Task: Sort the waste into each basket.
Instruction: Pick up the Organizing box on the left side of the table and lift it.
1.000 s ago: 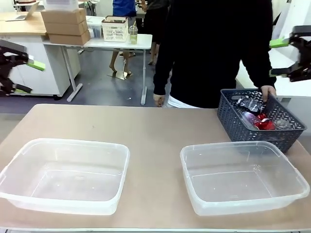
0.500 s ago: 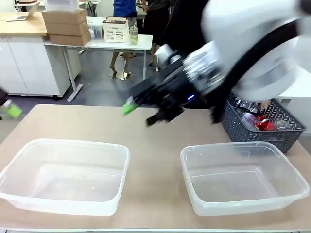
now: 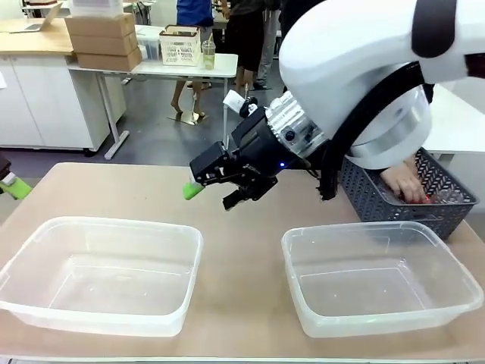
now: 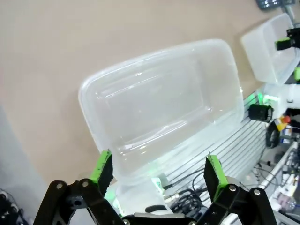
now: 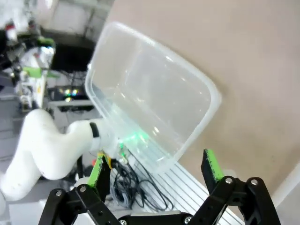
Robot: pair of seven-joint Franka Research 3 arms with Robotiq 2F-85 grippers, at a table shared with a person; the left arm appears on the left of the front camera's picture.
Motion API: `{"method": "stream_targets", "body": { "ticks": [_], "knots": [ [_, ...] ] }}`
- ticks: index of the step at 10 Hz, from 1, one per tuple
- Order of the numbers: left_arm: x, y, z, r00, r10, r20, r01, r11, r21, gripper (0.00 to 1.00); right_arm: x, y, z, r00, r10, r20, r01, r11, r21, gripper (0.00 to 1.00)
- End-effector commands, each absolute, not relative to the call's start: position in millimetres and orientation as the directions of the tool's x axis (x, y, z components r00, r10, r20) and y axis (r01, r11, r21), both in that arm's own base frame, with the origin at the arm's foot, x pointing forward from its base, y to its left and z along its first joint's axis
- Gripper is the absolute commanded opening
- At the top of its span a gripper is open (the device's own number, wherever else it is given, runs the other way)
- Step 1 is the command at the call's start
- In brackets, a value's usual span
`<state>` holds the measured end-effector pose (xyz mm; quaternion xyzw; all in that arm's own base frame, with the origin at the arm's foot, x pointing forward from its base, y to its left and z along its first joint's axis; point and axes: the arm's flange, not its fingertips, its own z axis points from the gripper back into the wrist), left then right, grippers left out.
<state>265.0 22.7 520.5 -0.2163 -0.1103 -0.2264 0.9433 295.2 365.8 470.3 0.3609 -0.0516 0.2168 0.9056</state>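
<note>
Left tub [image 3: 114,224] and right tub [image 3: 356,227] empty: sorting not begun. Left tool [image 4: 158,166] and right tool [image 3: 212,195] gape wide, unladen. Next: fetch waste [image 3: 430,199] from basket [image 3: 364,199].

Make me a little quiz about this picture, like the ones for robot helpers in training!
1. True or false: the left tub and the right tub both have nothing in them.
2. Where is the person's hand? A: in the dark basket. B: in the left tub. C: flat on the table.
3. Fill the gap: the right pincer, hanging above the table between the tubs, is ____ (open or shut).
Key: 1 true; 2 A; 3 open.
</note>
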Motion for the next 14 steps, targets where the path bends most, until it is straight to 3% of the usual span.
{"method": "stream_targets", "body": {
  "ticks": [1,2,3,4,5,6,7,8,10,12,14],
  "knots": [
    [273,4,504,0.875,-0.414,0.25,0.473,0.84,-0.267,1.0,302,425,460,0.832,0.551,0.063,-0.479,0.657,0.581,1.0],
    [273,1,482,0.895,-0.39,0.215,0.433,0.874,-0.219,1.0,300,451,448,0.782,0.619,-0.075,-0.483,0.677,0.556,1.0],
    [265,11,458,0.928,-0.353,0.119,0.37,0.906,-0.206,1.0,298,461,440,0.811,0.568,-0.143,-0.434,0.747,0.505,1.0],
    [254,21,437,0.947,-0.32,-0.008,0.317,0.941,-0.12,1.0,298,458,436,0.886,0.431,-0.173,-0.328,0.843,0.426,1.0],
    [247,23,417,0.943,-0.311,-0.116,0.293,0.945,-0.148,1.0,296,456,436,0.916,0.364,-0.167,-0.272,0.872,0.406,1.0],
    [248,18,401,0.947,-0.29,-0.135,0.262,0.946,-0.191,1.0,298,447,442,0.95,0.295,-0.106,-0.242,0.905,0.35,1.0],
    [260,10,410,0.937,-0.335,-0.101,0.313,0.931,-0.188,1.0,292,451,416,0.877,0.455,-0.155,-0.344,0.82,0.458,1.0],
    [289,33,458,0.948,-0.307,-0.083,0.292,0.945,-0.15,1.0,292,451,416,0.877,0.455,-0.155,-0.344,0.82,0.458,1.0],
    [293,28,446,0.94,-0.318,-0.126,0.297,0.941,-0.165,1.0,310,459,412,0.927,0.33,-0.179,-0.246,0.893,0.376,1.0],
    [291,21,411,0.947,-0.267,-0.181,0.241,0.958,-0.155,1.0,322,448,390,0.969,0.111,-0.221,-0.046,0.959,0.278,1.0],
    [285,18,385,0.932,-0.276,-0.235,0.238,0.955,-0.176,1.0,326,454,378,0.983,0.009,-0.183,0.045,0.956,0.291,1.0]
  ]
}}
